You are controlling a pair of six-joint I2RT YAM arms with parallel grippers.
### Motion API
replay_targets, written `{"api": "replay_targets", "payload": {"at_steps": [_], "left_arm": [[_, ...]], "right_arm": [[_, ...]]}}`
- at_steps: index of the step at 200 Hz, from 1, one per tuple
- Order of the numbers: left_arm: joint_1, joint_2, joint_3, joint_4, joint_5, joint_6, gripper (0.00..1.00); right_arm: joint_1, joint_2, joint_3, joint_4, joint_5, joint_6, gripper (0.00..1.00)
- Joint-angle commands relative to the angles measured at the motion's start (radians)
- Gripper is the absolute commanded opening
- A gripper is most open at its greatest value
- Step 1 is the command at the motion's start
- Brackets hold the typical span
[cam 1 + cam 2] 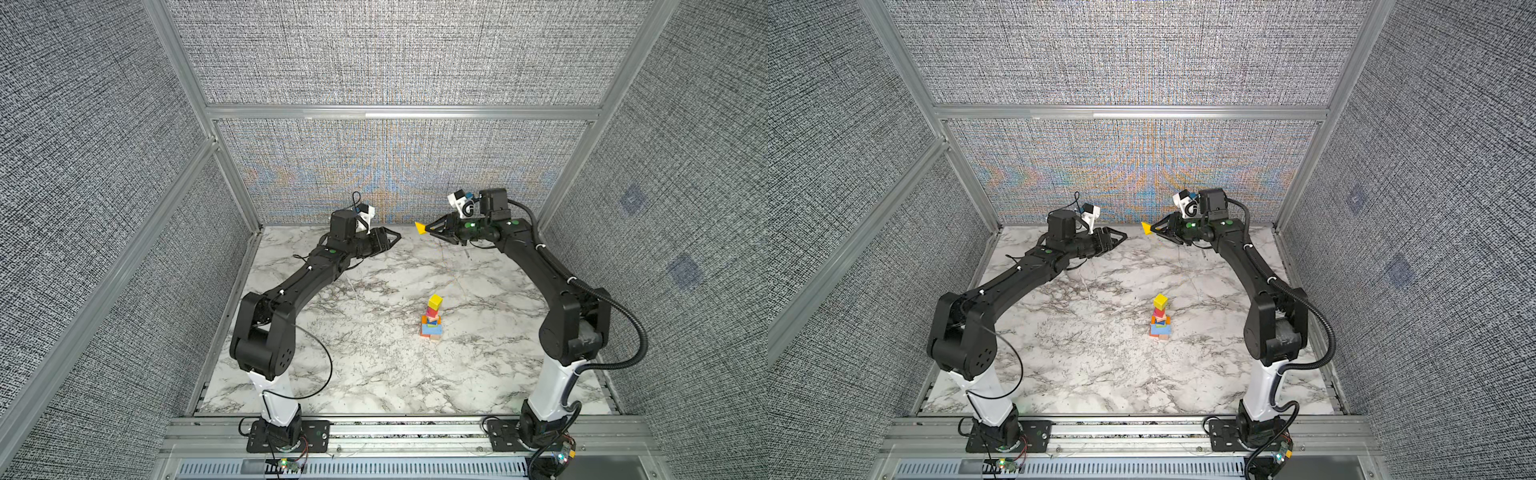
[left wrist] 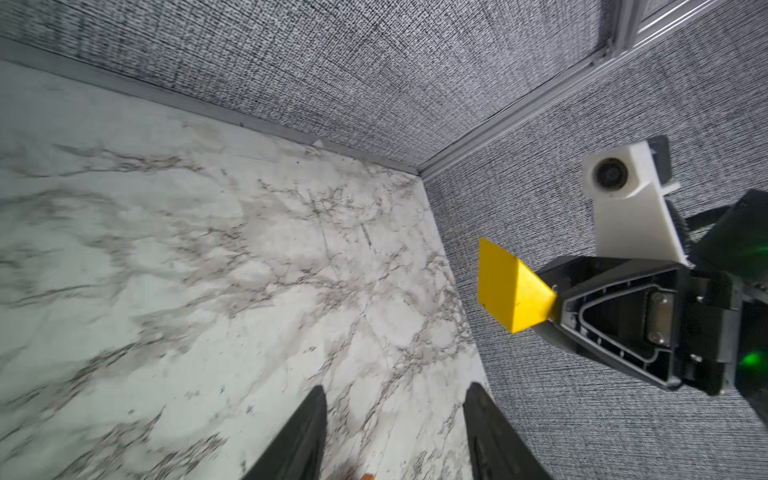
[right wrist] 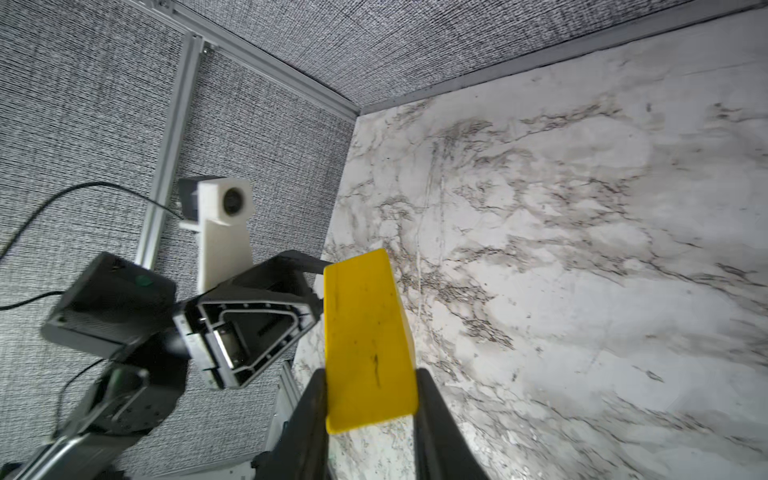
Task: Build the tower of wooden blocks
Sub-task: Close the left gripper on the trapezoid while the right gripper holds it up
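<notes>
— Right fingers (image 3: 309, 428), closest to the lens, clamped on a yellow wedge (image 3: 368, 340), raised at the far end of the counter (image 1: 332, 332) by the back wall (image 1: 374, 178). How are they holding it?

— By its two flat end faces, near one corner, with most of the wedge sticking out ahead. It's painted wood, light and stiff by the look of it. But it's smooth, and the sloping faces would likely slip. Those flat ends seem the only sound place to grip.

— And the left fingers (image 2: 299, 436)?

— Partly apart with nothing between them, pointing at the wedge from just opposite, not touching. An orange speck at the edge of the left wrist view is too small to name.

— Where's the tower (image 1: 432, 320)?

— Mid-counter, toward the right arm's side, well apart from both sets of fingers. Wide bricks sit lowest, small cubes above, and a yellow cube (image 1: 435, 302) tops it in both top views. It looks narrow and slightly uneven, so a nudge could bring it down.

— What's in the way?

— Nothing that I can see lies between wedge and tower. The risks, I'd judge, are the left arm close opposite and getting the wedge down flat side first without pushing the top cube.
</notes>
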Motion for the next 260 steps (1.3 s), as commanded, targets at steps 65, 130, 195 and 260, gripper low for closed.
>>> {"api": "replay_targets", "payload": {"at_steps": [65, 130, 195, 260], "left_arm": [[0.007, 0.174, 0.091, 0.542, 0.138, -0.239, 0.5], [0.008, 0.228, 0.124, 0.665, 0.177, -0.292, 0.47], [0.007, 0.287, 0.169, 0.744, 0.231, -0.357, 0.43], [0.007, 0.303, 0.199, 0.761, 0.249, -0.389, 0.37]], "right_arm": [[-0.008, 0.114, 0.13, 0.131, -0.179, 0.148, 0.18], [-0.01, 0.163, 0.144, 0.213, -0.238, 0.224, 0.18], [-0.011, 0.194, 0.17, 0.267, -0.274, 0.279, 0.17], [-0.015, 0.213, 0.176, 0.308, -0.281, 0.316, 0.16]]}}
